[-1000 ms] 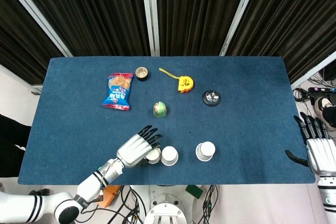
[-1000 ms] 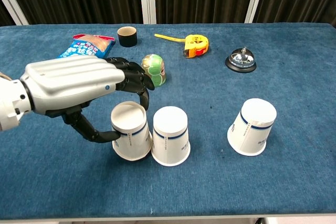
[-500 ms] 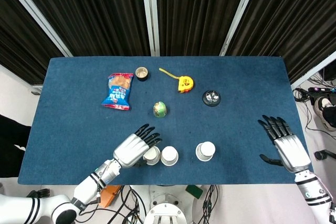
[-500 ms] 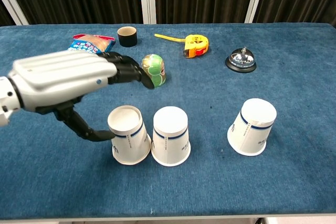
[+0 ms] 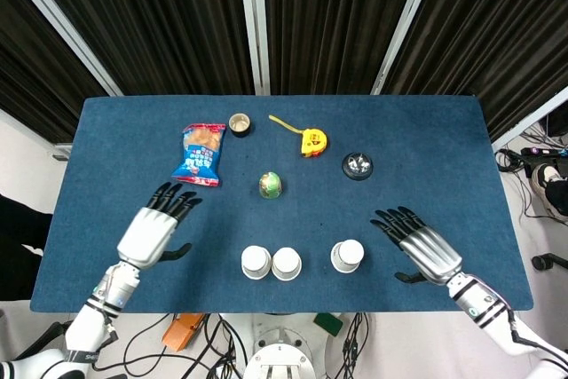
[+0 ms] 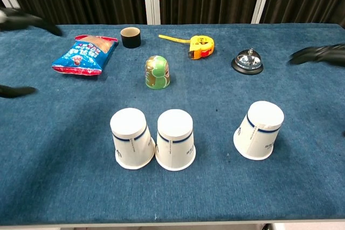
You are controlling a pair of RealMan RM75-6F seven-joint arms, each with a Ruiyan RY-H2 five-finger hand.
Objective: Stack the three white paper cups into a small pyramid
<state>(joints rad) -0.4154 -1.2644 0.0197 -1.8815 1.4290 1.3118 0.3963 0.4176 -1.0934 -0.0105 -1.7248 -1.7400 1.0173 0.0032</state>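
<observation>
Three white paper cups stand upside down near the table's front edge. The left cup (image 5: 256, 262) (image 6: 131, 138) and the middle cup (image 5: 287, 263) (image 6: 175, 139) touch side by side. The third cup (image 5: 347, 256) (image 6: 259, 129) stands apart to the right. My left hand (image 5: 153, 232) hovers open well left of the cups, fingers spread; only blurred fingertips (image 6: 21, 19) show at the chest view's left edge. My right hand (image 5: 423, 249) is open just right of the third cup, its fingertips (image 6: 318, 53) at the chest view's right edge.
Behind the cups stand a green round figure (image 5: 271, 185), a blue snack bag (image 5: 201, 153), a small brown cup (image 5: 239, 122), a yellow tape measure (image 5: 311, 140) and a desk bell (image 5: 357, 165). The blue table (image 5: 106, 184) ends close in front of the cups.
My left hand let go of the left cup and drew away to the left. My right hand moved in from the right edge toward the third cup.
</observation>
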